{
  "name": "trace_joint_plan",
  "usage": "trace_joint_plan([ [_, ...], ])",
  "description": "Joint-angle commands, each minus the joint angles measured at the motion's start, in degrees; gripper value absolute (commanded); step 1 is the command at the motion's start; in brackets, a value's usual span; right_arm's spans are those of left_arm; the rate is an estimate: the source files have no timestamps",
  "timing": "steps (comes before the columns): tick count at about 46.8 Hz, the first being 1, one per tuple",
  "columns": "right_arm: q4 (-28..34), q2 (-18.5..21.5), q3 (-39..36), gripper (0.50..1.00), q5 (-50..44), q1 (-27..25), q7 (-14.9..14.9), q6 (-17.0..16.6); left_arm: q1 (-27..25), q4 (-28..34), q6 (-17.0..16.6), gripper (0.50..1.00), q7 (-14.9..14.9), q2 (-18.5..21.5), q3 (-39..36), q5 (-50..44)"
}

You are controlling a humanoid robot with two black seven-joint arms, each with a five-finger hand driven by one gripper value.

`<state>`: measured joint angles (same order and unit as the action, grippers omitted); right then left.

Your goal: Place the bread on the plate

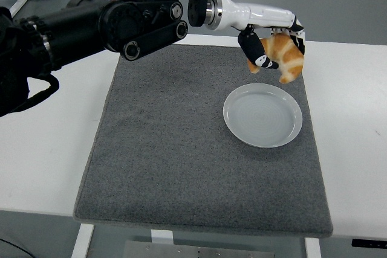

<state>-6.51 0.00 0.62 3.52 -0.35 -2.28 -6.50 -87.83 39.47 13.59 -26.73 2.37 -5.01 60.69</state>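
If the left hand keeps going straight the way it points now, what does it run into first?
The left hand, shut on the bread, points rightward and a little down. Along that line it seems to pass beyond the plate's far rim and over the mat's right edge toward bare table. Nothing stands there, though height is unclear.

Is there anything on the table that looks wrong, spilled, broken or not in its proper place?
Nothing stands out. The grey mat lies flat on the white table, and the plate sits upright and empty on it. The left hand holds the bread in the air beyond the plate's far edge. No spill or damage shows.
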Motion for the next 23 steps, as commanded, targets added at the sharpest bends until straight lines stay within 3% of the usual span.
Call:
trace_joint_plan([
  [1,0.0,0.0,0.0,0.952,0.0,0.0,0.0,0.0,2.13,-0.18,-0.05,0.5,0.01,-0.43,0.0,2.5],
  [23,0.0,0.0,0.0,0.952,0.0,0.0,0.0,0.0,8.03,-0.71,-0.67,0.5,0.1,-1.22,-0.08,6.11],
])
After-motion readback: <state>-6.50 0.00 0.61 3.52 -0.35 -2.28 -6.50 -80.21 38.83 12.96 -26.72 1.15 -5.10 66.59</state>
